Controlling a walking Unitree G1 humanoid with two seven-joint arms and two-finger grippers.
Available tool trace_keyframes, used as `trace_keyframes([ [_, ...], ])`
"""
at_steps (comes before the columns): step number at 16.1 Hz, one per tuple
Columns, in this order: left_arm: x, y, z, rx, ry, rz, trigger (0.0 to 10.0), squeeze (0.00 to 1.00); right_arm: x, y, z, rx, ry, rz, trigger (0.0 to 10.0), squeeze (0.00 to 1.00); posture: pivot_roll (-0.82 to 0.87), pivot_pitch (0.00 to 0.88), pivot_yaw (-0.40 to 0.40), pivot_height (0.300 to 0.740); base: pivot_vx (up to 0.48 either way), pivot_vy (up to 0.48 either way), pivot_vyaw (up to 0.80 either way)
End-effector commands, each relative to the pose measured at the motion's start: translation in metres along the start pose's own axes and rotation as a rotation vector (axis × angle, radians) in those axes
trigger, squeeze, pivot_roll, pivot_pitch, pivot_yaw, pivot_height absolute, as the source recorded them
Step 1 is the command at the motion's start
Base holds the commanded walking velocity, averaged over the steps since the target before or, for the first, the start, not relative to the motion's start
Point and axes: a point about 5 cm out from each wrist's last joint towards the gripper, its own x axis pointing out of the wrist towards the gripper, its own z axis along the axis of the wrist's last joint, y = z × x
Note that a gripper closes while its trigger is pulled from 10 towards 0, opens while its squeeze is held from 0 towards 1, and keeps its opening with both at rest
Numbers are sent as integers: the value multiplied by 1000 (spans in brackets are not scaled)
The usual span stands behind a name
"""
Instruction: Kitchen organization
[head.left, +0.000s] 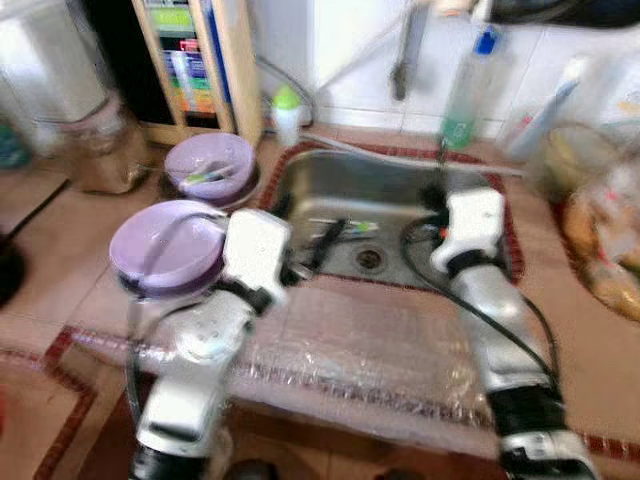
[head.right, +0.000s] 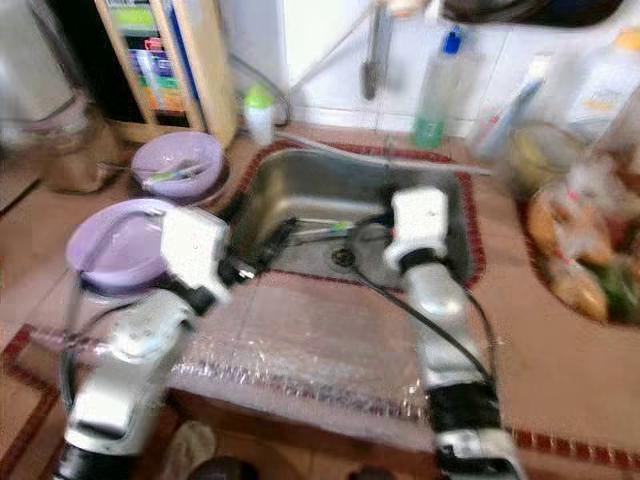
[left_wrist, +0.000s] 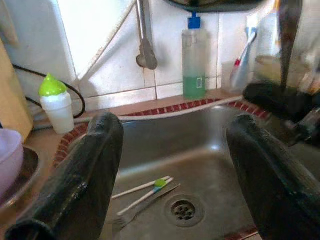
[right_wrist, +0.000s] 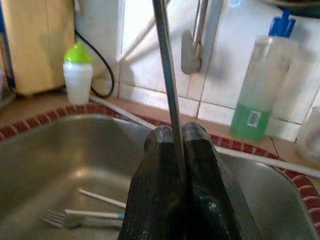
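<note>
A steel sink (head.left: 330, 185) is set into the tiled counter. On its bottom, near the drain (left_wrist: 184, 210), lie a fork (left_wrist: 142, 206) and two white sticks with a green tip (left_wrist: 150, 187). My left gripper (left_wrist: 175, 130) hangs open over the sink's near left side (head.left: 325, 240), with nothing between its fingers. My right gripper (right_wrist: 179, 145) is over the sink's right part (head.left: 437, 192), shut on a thin metal utensil handle (right_wrist: 167, 75) that sticks straight up. The utensil's working end is hidden.
Two purple bowls stand left of the sink, one near (head.left: 165, 245) and one farther back (head.left: 210, 165) with utensils in it. A green soap bottle (head.left: 465, 95), a green-capped white bottle (head.left: 287, 112), a wooden shelf (head.left: 190, 60) and bagged food (head.left: 610, 250) ring the sink. Crinkled plastic (head.left: 360, 340) covers the front counter.
</note>
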Motion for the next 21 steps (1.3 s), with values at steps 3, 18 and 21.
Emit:
trace_keyframes([
  [3, -4, 24, 0, 86, 10, 142, 10000, 0, 5, 11, 8, 25, -42, 29, 10000, 0, -6, 23, 24, 740, 0, 0, 729],
  [18, -8, 7, -18, 24, 138, -33, 10000, 0, 39, 27, -22, 106, 173, 105, 10000, 1000, 5, 38, 28, 740, 0, 0, 69],
  [21, -6, 8, -20, 23, 174, -72, 10000, 0, 42, 36, -28, 151, 211, 107, 10000, 1000, 8, 37, 29, 740, 0, 0, 0],
])
